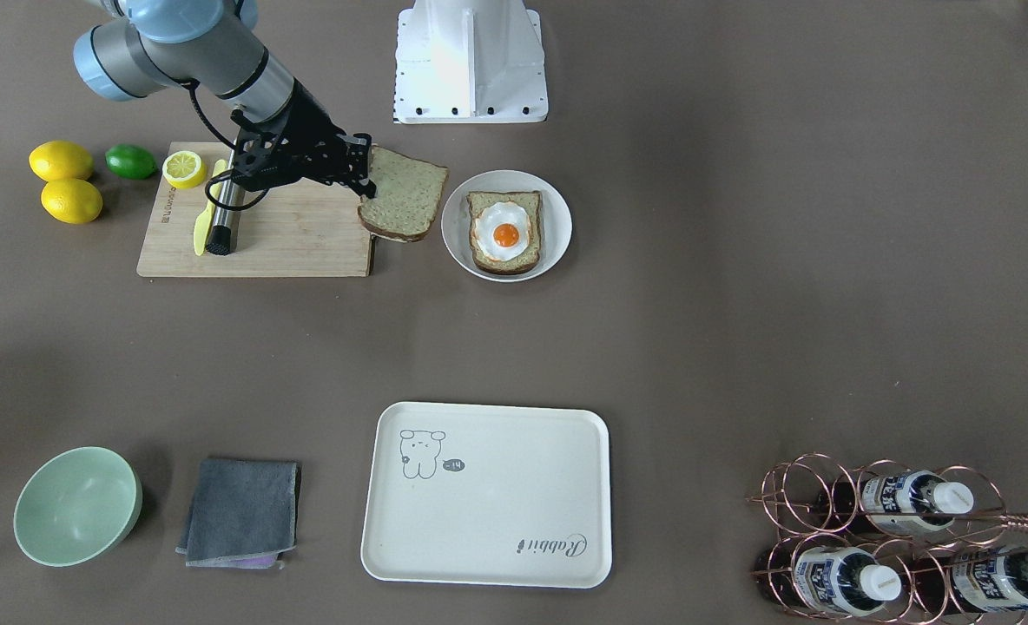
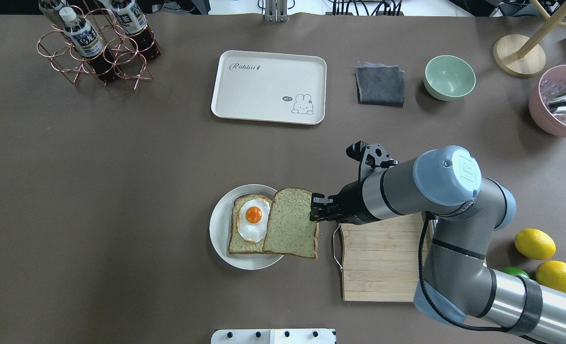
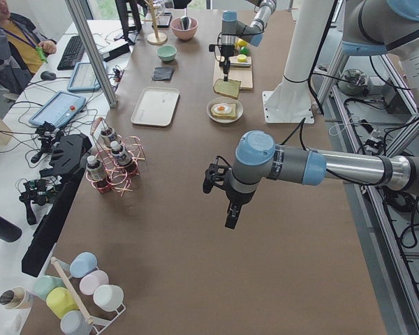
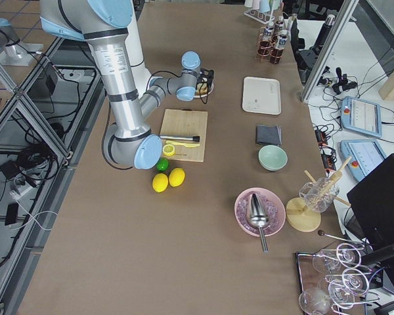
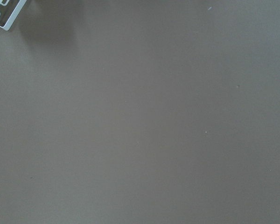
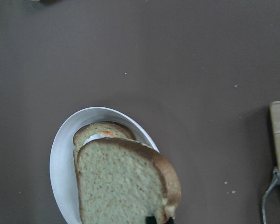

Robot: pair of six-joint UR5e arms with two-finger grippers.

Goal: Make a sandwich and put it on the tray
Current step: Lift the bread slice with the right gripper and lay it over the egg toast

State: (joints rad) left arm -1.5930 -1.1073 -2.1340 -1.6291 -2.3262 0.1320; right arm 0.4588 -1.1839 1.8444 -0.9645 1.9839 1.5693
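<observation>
My right gripper (image 2: 315,211) is shut on the edge of a speckled bread slice (image 2: 290,224) and holds it in the air, partly over the round white plate (image 2: 219,234). On the plate lies the other bread slice (image 1: 504,260) with the fried egg (image 1: 505,233) on top. In the right wrist view the held slice (image 6: 121,186) covers most of the plate (image 6: 60,163). The cream tray (image 2: 268,86) lies empty farther out on the table. My left gripper (image 3: 229,220) shows only in the exterior left view, above bare table; I cannot tell whether it is open or shut.
The wooden cutting board (image 1: 297,239) with a knife (image 1: 223,217) and a half lemon (image 1: 184,167) is beside the plate. Lemons (image 1: 67,178) and a lime (image 1: 130,161) lie past it. A green bowl (image 1: 75,505), a grey cloth (image 1: 243,512) and a bottle rack (image 1: 879,538) flank the tray.
</observation>
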